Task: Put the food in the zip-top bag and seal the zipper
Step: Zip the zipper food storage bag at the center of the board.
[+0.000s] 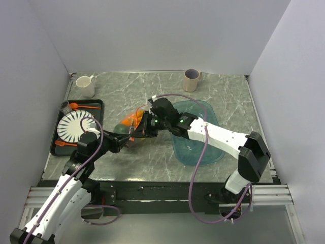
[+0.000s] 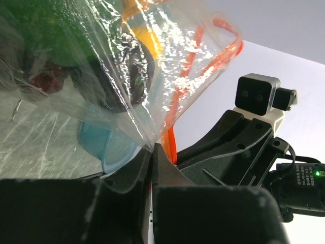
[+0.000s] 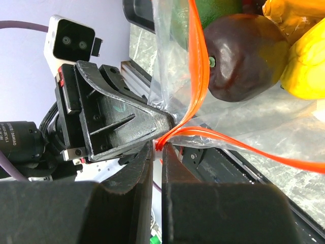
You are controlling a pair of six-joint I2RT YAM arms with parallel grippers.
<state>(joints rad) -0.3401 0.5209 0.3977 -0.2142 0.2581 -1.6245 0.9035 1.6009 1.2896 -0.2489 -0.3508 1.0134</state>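
Nearest in the top view are the 2 arms. The left arm [image 1: 61, 198] rises from the bottom left. The right arm [image 1: 223, 137] rises from the bottom right and crosses over a teal tray [image 1: 205, 108]. Mid-table, the left gripper [image 1: 131, 138] and right gripper [image 1: 145, 129] meet almost tip to tip at the bag [image 1: 127, 124], just left of the teal tray. The food [image 1: 133, 119] shows orange and green through the plastic. A black tray [image 1: 99, 104] at the left edge holds a white plate [image 1: 71, 127] and an orange spoon [image 1: 84, 107]. A white mug [image 1: 85, 86] and a beige mug [image 1: 192, 80] stand at the far edge.

In the left wrist view, the dark fingers [image 2: 127, 178] are pressed together on a fold of the bag's clear film. The bag fills the upper left, with blurred green, dark and yellow shapes inside. The zipper [image 2: 200, 61] loops orange at the upper right, its 2 sides apart. The right gripper's black body and its camera stand just behind.

In the right wrist view, the fingers [image 3: 129, 178] are clamped on the zipper, with a small white piece at the pinch. From there the strip parts into 2 bands, 1 rising and 1 running right, so the mouth is unsealed. Inside the bag sit a purple fruit [image 3: 244, 56], a green fruit [image 3: 203, 12] and a yellow fruit [image 3: 304, 66]. The left gripper faces this pinch, touching the bag beside it.
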